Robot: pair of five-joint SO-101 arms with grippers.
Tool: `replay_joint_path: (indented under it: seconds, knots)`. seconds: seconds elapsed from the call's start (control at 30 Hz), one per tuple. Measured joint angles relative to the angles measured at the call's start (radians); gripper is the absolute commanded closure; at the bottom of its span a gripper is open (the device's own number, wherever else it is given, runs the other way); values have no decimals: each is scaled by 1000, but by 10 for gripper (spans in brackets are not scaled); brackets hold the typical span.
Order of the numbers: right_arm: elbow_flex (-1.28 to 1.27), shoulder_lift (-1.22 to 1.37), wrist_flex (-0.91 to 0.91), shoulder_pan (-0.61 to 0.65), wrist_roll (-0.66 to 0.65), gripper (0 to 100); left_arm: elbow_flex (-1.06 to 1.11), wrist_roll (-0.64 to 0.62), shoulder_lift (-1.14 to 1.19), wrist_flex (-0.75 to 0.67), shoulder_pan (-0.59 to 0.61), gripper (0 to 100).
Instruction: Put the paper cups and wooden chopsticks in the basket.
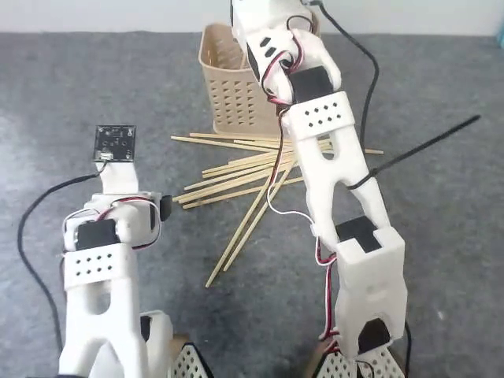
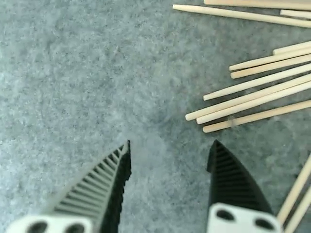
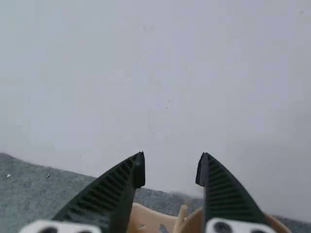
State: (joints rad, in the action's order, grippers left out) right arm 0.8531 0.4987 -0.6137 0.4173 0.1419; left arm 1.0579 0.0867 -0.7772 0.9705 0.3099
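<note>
1. The counter [image 1: 449, 252] has a grey, felt-like surface, fuzzy and faintly mottled all over.
2. A plain white wall [image 3: 155, 73] rises behind the counter's far edge, a pale strip along the top of the high view.
3. Light is soft and even, casting only faint, blurred shadows on the grey.
</note>
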Motion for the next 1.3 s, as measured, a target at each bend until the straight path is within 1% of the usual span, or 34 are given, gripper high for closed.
replay_joint_path:
  seconds: [0.13,0.27,0.37,0.57,0.67,0.77,0.83,0.97,1.1,1.2,1.3]
  knots:
    - [61,-118,-226,-2,3,814,0,0,0,-14,-18,757]
    - [130,-304,-503,-44,3,815,-8,0,0,-12,-40,757]
    - [158,-450,-698,-81,3,815,-49,-8,0,23,-57,756]
    - [164,-647,-976,-186,3,815,-135,-44,0,152,-203,755]
    - [164,-700,-1112,-204,3,815,-169,-60,0,196,-256,754]
    - [117,-769,-1140,-236,3,815,-187,-63,9,204,-322,754]
    - [11,-841,-1140,-272,3,815,-213,-63,54,204,-370,754]
    - [-302,-1022,-1140,-265,3,815,-304,-64,253,207,-442,754]
    - [-638,-1204,-1129,-272,3,815,-417,-68,502,209,-456,754]
    - [-901,-1333,-1056,-282,3,815,-493,-64,655,209,-460,754]
    - [-1171,-1455,-930,-302,3,815,-520,-54,769,184,-485,754]
